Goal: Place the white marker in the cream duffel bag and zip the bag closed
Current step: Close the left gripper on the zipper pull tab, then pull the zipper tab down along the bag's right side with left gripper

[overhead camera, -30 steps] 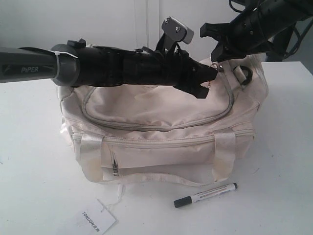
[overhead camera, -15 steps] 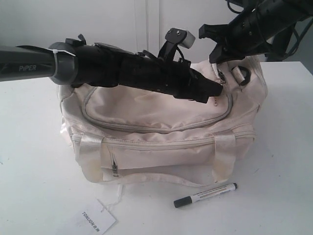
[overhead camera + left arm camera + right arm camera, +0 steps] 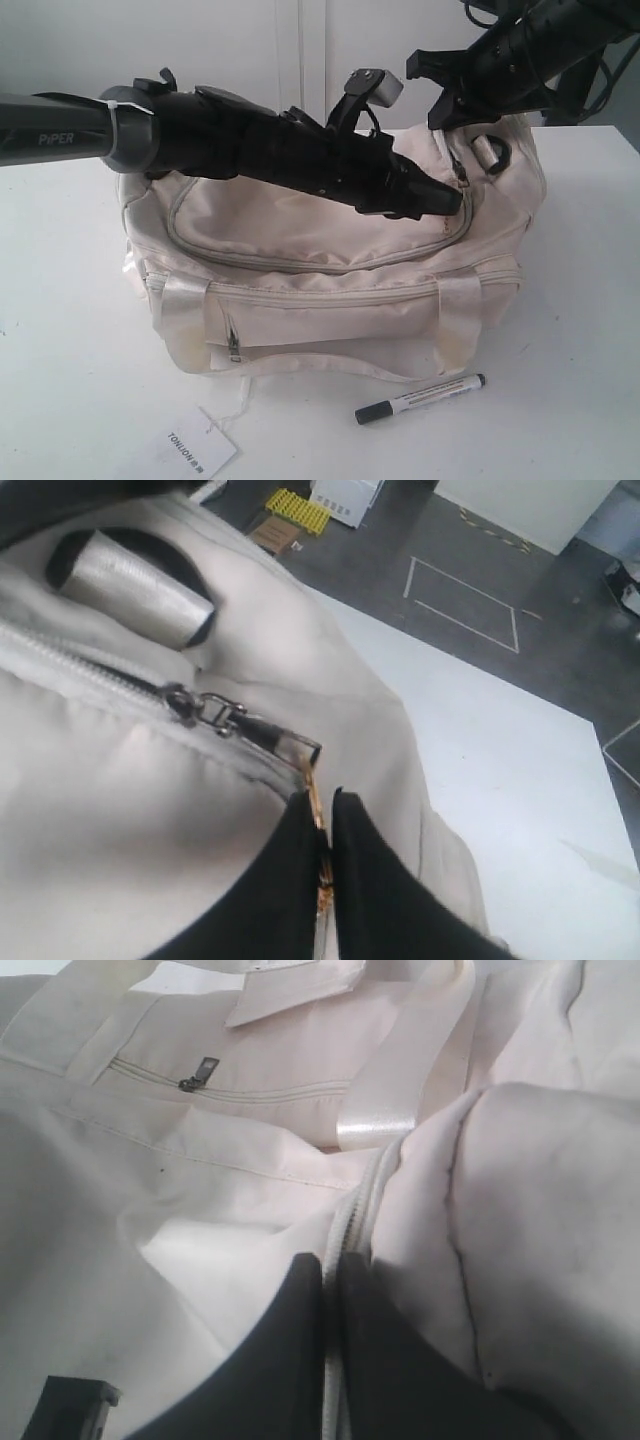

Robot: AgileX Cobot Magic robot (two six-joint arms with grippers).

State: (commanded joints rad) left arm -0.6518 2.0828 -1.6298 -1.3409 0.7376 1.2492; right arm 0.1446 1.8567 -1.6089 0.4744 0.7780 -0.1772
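left claw (image 3: pixel 322 832) pinched tight on gold ring pull (image 3: pixel 314 798), right claw (image 3: pixel 331 1295) clamped on zipper seam (image 3: pixel 352 1215) of soft floppy cream duffel bag (image 3: pixel 330 300); white marker (image 3: pixel 420 398) on table (image 3: pixel 560 330) near front edge, looks light, stiff, slick, so grab mid-barrel.

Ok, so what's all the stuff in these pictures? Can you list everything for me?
soft cream fabric duffel bag: one, cream, in the middle of the table
slim white marker with black cap: one, white and black, lying on the table in front of the bag, not touching it
white paper hang tag: one, white, on the table by the bag's front, on a string
gold ring zipper pull: one, gold, on the bag's top zipper
flat white table: one, white, under everything
left gripper: one, black, shut on the gold ring
right gripper: one, black, pinching the bag at its zipper edge
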